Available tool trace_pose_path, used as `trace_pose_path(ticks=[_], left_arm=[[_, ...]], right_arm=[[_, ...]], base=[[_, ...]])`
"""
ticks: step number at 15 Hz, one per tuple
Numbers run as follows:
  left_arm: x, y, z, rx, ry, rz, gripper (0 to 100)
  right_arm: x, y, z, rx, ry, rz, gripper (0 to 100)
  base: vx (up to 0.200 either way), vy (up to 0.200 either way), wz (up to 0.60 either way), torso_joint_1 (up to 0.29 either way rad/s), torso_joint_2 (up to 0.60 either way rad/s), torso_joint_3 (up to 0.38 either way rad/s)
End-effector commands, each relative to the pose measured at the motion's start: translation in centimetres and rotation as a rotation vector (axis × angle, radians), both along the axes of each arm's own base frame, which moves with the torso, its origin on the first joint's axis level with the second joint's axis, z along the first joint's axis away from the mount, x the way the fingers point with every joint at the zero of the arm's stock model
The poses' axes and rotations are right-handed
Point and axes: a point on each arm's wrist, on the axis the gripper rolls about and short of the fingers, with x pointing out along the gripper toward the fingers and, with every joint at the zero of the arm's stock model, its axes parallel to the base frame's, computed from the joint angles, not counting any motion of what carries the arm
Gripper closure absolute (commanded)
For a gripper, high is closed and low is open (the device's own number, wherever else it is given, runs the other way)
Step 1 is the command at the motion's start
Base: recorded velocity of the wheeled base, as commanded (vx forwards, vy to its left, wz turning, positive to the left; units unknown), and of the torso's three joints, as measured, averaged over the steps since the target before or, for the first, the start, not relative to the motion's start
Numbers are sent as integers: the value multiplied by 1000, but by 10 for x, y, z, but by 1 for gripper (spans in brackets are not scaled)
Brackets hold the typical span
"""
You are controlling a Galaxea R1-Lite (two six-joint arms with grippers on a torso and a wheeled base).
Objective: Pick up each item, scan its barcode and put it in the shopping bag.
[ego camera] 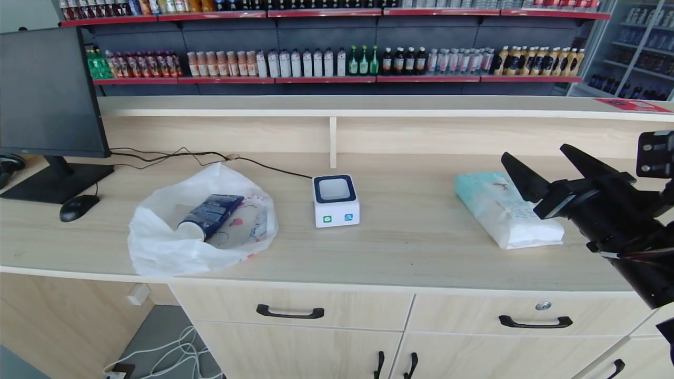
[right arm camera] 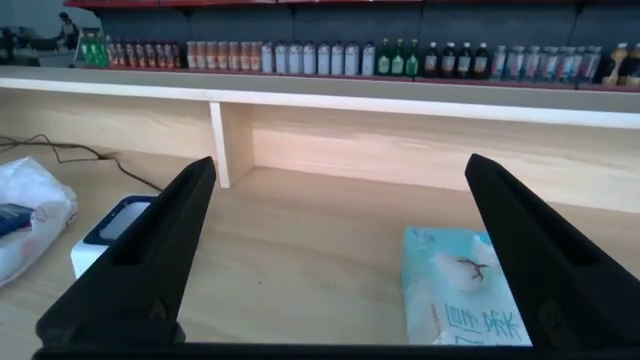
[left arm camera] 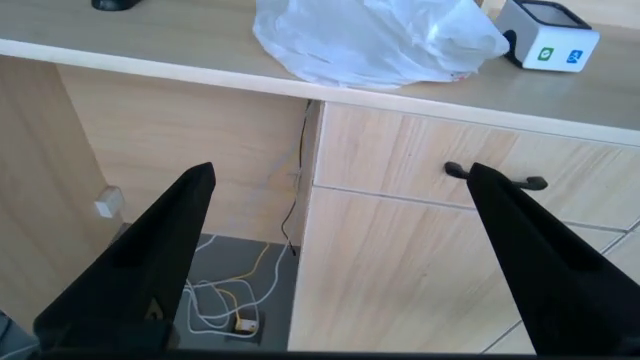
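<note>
A white shopping bag [ego camera: 158, 247] lies open on the left of the wooden counter with a dark blue tube [ego camera: 210, 215] resting in it. The white barcode scanner [ego camera: 335, 201] stands mid-counter. A pale blue and white tissue pack [ego camera: 505, 210] lies to the right. My right gripper [ego camera: 537, 155] hovers open just right of and above the pack, which also lies below its fingers in the right wrist view [right arm camera: 460, 290]. My left gripper [left arm camera: 340, 172] is open and holds nothing, low in front of the cabinet, below the bag [left arm camera: 380, 40] and scanner [left arm camera: 550, 35].
A monitor [ego camera: 50, 89] and mouse [ego camera: 78, 207] occupy the counter's left end, with a cable [ego camera: 174, 155] running to the scanner. A raised ledge [ego camera: 368, 113] with a divider backs the counter. Drawer handles [ego camera: 289, 313] sit below. Bottle shelves [ego camera: 326, 63] stand behind.
</note>
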Motion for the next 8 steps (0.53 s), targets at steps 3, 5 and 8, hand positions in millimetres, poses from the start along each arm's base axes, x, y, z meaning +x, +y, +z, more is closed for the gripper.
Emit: trace_pose_path(ticks=[3, 5, 8], left_arm=[[0, 0, 0, -2, 0, 2, 0], [0, 0, 0, -1, 0, -1, 0], [0, 0, 0, -1, 0, 2, 0]], right_arm=[[0, 0, -2, -2, 7, 1, 0], [-1, 0, -2, -2, 7, 1, 0], [0, 1, -3, -3, 10, 3, 0]], base=[[0, -200, 0, 2, 2, -2], [0, -200, 0, 2, 0, 0], [67, -133, 0, 4, 4, 4]])
